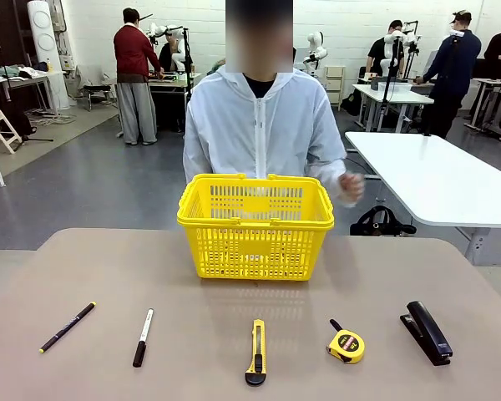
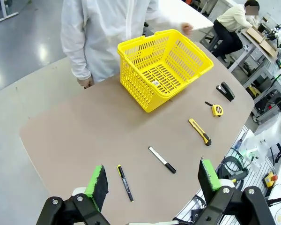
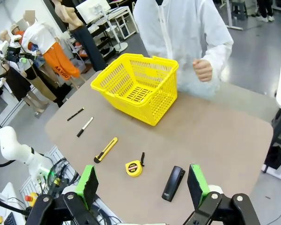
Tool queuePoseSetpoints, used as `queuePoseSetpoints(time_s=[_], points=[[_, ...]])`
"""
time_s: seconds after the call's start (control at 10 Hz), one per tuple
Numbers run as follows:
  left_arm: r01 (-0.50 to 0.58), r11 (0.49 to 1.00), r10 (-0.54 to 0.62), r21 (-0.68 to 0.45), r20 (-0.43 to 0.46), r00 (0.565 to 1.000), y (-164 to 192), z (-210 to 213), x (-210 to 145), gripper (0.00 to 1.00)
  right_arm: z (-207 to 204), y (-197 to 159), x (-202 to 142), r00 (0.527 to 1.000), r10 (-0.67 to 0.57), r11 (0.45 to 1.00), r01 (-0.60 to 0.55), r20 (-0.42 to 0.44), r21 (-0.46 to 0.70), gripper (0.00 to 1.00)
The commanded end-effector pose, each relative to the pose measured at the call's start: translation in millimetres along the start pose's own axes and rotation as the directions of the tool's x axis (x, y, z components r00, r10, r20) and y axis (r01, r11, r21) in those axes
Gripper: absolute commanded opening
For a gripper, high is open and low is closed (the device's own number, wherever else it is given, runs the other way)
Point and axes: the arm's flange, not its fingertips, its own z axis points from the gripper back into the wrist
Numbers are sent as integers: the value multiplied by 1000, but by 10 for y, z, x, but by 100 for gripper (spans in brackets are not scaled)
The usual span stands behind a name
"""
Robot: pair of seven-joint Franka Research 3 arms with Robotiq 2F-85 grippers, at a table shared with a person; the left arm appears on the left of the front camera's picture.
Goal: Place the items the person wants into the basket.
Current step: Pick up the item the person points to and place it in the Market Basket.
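- Green-padded and nearest of all, the left gripper (image 2: 154,180) hangs high above the near edge of the table (image 1: 225,288), its jaws wide apart with nothing between them.
- Its twin, the right gripper (image 3: 142,183), hangs above the same edge with its jaws spread just as wide and nothing held.
- Five things lie flat in a row along the near side, each apart from the next. From the robot's left they are a thin black pen (image 1: 67,327) with a yellow tip, the marker (image 1: 143,337), the utility knife (image 1: 256,352), a round yellow tape measure (image 1: 347,344) and a black stapler (image 1: 427,332).
- The marker has a white barrel, and its black cap end is the nearer one.
- The utility knife, slim and yellow-and-black, lies lengthwise before the middle of the basket (image 1: 255,251).
- Beyond the row, well apart from it, the basket stands upright toward the far edge. Both handles are folded down on the rim, and a small white label (image 2: 155,82) sits on its lattice floor.
- Behind it stands the person (image 1: 259,134) in a white zip-up jacket. One raised hand (image 1: 349,185) is loosely closed by the basket's corner on the robot's right, and the other hand (image 2: 86,83) is at the far table edge.
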Motion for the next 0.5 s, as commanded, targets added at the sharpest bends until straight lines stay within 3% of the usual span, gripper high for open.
queuePoseSetpoints(time_s=[0.0, 0.4], points=[[18, 1000, -18, -17, 13, 1000, 14, 12, 0, 100, -9, -2, 16, 1000, 13, 1000, -13, 4, 18, 100], [18, 1000, -18, -17, 13, 1000, 14, 12, 0, 100, -9, -2, 16, 1000, 13, 1000, -13, 4, 18, 100]])
